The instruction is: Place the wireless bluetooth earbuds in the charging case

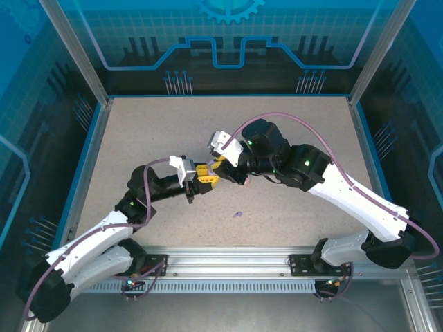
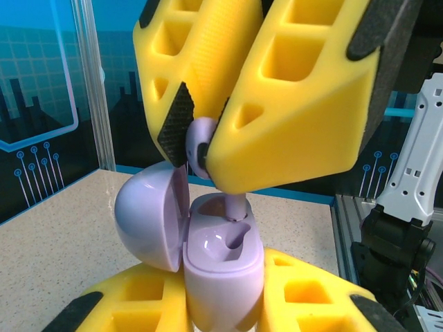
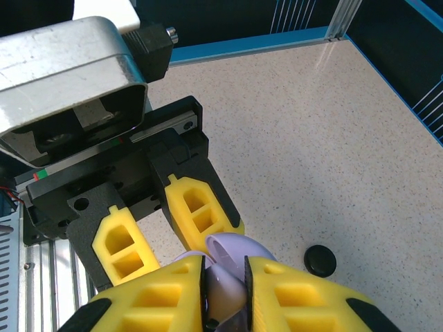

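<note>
Right gripper point(image 2: 204, 162) is clamped on a purple earbud point(image 2: 201, 145): head pinched between the pads, stem pointing down. Left gripper point(image 2: 221, 297) is closed round the charging case point(image 2: 221, 266), held mouth-up in mid-air with its lid point(image 2: 149, 214) swung open sideways. Key relation: the bud sits directly above the case, long axis roughly in line with the far well, stem tip at its mouth; we can't tell how deep. We'd expect a short straight push down from the right arm. Left wrist view gives us stem-to-well alignment. Right wrist view hides that behind its own fingers but adds a black round piece point(image 3: 320, 260) on the table point(image 3: 325, 138). Top view adds a small purple item point(image 1: 237, 215), possibly the second bud.
</note>
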Motion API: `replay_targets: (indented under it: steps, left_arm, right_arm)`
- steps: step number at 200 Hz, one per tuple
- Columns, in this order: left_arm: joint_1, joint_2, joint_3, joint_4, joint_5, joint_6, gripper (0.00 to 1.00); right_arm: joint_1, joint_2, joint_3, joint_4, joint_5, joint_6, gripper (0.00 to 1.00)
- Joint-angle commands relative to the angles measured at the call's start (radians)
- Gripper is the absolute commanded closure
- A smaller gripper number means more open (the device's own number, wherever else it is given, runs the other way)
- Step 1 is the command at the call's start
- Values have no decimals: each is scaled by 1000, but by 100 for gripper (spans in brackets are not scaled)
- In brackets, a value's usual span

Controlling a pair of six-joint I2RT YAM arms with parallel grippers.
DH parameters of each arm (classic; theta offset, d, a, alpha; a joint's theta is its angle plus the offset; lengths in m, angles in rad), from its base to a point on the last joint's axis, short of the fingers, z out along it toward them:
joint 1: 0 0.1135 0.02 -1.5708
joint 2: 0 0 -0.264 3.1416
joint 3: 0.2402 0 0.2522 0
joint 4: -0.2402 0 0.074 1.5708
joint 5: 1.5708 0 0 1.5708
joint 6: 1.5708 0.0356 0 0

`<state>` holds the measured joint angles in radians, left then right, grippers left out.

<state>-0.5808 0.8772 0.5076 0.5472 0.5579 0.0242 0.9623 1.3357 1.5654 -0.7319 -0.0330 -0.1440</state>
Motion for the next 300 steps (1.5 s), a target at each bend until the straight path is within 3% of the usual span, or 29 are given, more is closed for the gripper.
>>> replay_targets:
  steps: [1,219,300]
  left_arm:
    - [-9,4,31,15,7,-8,93]
    - [-9,10,34,15,-1,-10,93]
    - [-10,13,26,11,-11,-2,93]
  right_arm:
    - [15,-9,26,15,5,-11,79]
    - [15,35,14,-4,-21,-3,79]
    - [-1,12,58,-19,-16,43,63]
